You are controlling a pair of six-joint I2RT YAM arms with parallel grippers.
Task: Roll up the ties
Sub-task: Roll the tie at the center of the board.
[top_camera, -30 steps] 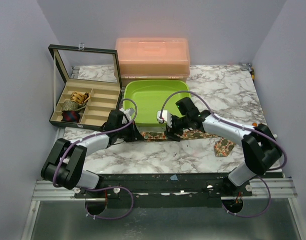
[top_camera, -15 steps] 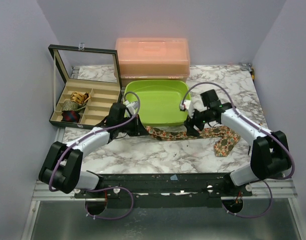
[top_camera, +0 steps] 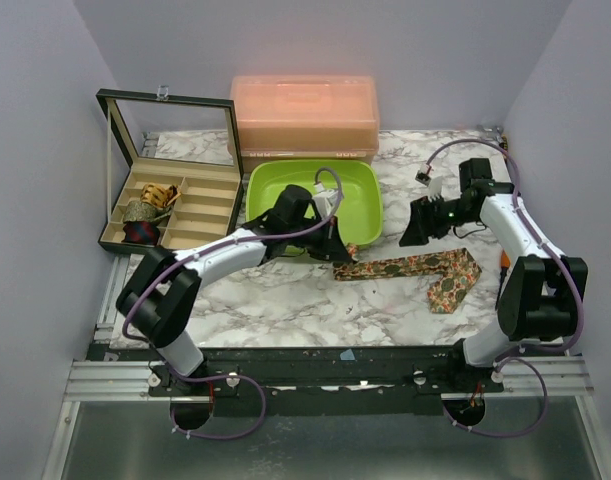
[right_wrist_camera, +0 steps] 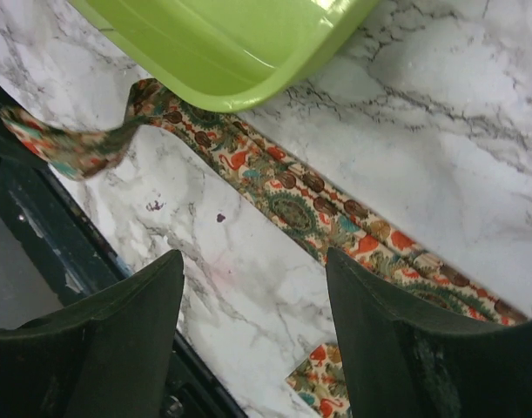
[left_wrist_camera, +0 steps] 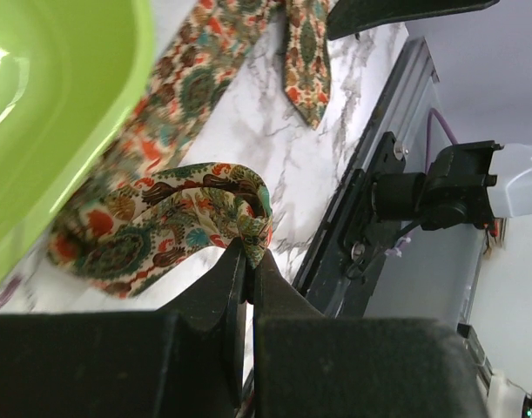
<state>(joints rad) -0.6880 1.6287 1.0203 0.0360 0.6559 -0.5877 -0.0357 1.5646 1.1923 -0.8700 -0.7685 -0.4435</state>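
One floral tie [top_camera: 410,267] lies flat on the marble table in front of the lime-green tray [top_camera: 363,190], its wide end folded down at the right. My left gripper [top_camera: 337,252] is at the tie's narrow left end. In the left wrist view it [left_wrist_camera: 248,252] is shut on that end, and the tie [left_wrist_camera: 152,218] curls up from the table into a loop. My right gripper [top_camera: 417,236] hovers open and empty above the tie's middle. In the right wrist view it [right_wrist_camera: 252,261] is above bare marble, with the tie [right_wrist_camera: 318,209] running diagonally past the tray [right_wrist_camera: 231,43].
An open black compartment case [top_camera: 200,205] at the back left holds rolled ties [top_camera: 145,212]. A translucent orange lidded box [top_camera: 305,110] stands behind the tray. The metal rail of the table's near edge [left_wrist_camera: 361,174] is well away from the left gripper.
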